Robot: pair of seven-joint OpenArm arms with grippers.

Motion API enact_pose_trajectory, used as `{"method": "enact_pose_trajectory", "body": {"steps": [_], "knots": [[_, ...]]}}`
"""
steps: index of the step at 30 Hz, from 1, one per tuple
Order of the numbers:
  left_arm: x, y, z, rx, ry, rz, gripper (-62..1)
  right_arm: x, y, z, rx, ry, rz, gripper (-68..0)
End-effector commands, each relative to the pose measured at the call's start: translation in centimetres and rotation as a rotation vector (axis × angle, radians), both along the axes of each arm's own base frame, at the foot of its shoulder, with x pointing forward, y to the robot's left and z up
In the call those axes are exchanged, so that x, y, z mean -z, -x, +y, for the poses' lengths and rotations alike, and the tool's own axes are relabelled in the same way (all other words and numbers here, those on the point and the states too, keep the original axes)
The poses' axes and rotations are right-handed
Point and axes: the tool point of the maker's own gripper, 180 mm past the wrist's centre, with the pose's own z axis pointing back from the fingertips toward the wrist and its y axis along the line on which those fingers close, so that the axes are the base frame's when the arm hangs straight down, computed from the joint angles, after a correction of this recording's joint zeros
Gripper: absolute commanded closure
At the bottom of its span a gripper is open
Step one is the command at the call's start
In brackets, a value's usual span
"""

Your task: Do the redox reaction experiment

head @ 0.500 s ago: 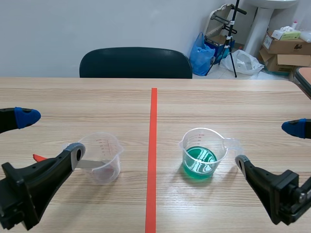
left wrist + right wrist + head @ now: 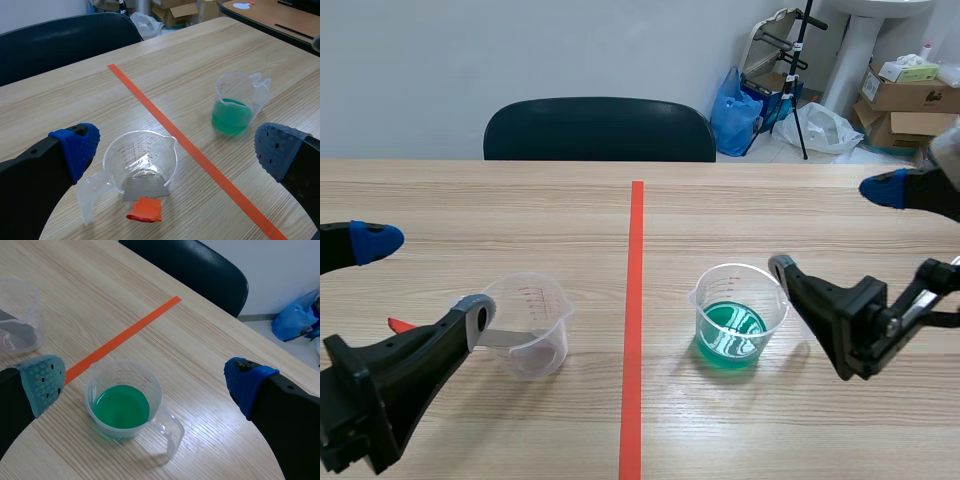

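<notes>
A clear beaker (image 2: 528,322) with a grey metal strip (image 2: 145,186) leaning inside stands left of the tape line; the strip's upper end, sticking out over the rim, is orange-red. Another clear beaker holding green liquid (image 2: 735,315) stands right of the line. My left gripper (image 2: 420,280) hangs open just left of the strip beaker, which lies between and ahead of its fingers (image 2: 177,150). My right gripper (image 2: 833,228) is open beside the green beaker's handle side. Seen from the right wrist, the green beaker (image 2: 122,405) sits below the gap of the gripper (image 2: 145,382), untouched.
An orange-red tape line (image 2: 635,300) runs down the middle of the wooden table (image 2: 770,210). A dark chair (image 2: 600,128) stands behind the far edge. Cardboard boxes (image 2: 910,95) and bags are on the floor at the back right.
My right arm has risen and swung left, bringing its open fingers up beside the green beaker. The left arm and both beakers have stayed put.
</notes>
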Motion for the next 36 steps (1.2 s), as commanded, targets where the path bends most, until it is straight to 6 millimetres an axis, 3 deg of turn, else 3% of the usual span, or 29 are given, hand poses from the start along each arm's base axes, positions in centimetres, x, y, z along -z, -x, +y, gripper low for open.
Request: {"method": "enact_pose_trajectory", "body": {"steps": [1,16,24,36], "knots": [[-1.0,-0.2,-0.1,0.000,0.019,-0.031,-62.3,-1.4,-0.5,0.9,-0.030,-0.014,-0.047,-67.9],[-0.7,-0.1,-0.1,0.008,-0.024,-0.038,-62.3,-2.3,-1.5,6.8,-0.185,-0.037,-0.058,-67.9],[-0.1,0.7,2.8,-0.076,-0.077,-0.023,-62.3,-2.2,-1.1,9.3,-0.255,-0.036,-0.045,-67.9],[1.7,6.7,6.6,-0.136,-0.188,0.086,-62.3,-2.2,-0.3,12.1,-0.343,-0.041,-0.036,-67.9]]}}
